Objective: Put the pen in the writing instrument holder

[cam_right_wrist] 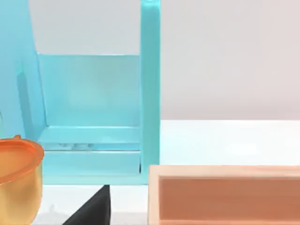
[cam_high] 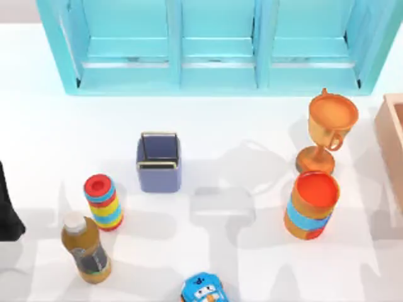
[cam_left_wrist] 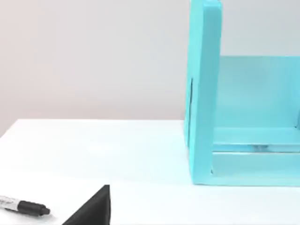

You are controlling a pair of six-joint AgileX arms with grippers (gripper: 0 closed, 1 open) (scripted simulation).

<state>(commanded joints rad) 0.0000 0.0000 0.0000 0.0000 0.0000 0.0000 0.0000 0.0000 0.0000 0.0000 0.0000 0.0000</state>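
pen (cam_left_wrist: 24, 206) flat (table (cam_left_wrist: 93, 150)) — holder (cam_high: 159, 163) upright

- A matt periwinkle writing instrument holder (cam_high: 159, 171), rimmed in thin shiny metal, stands on a smooth white table (cam_high: 239, 119).
- The trophy cup (cam_high: 327, 129) gleams like polished gold-orange metal.
- A painted turquoise shelf (cam_high: 217, 47) looks smooth and satiny.
- The pale tray (cam_right_wrist: 225, 194) appears to be unfinished wood.
- The pen (cam_left_wrist: 26, 206) shows a glossy black plastic cap.

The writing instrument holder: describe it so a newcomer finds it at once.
In the top view, start at the turquoise shelf unit and come down toward its left bay. The writing instrument holder stands alone there, right of the striped cylinder: the only square, periwinkle-blue, metal-rimmed cup.
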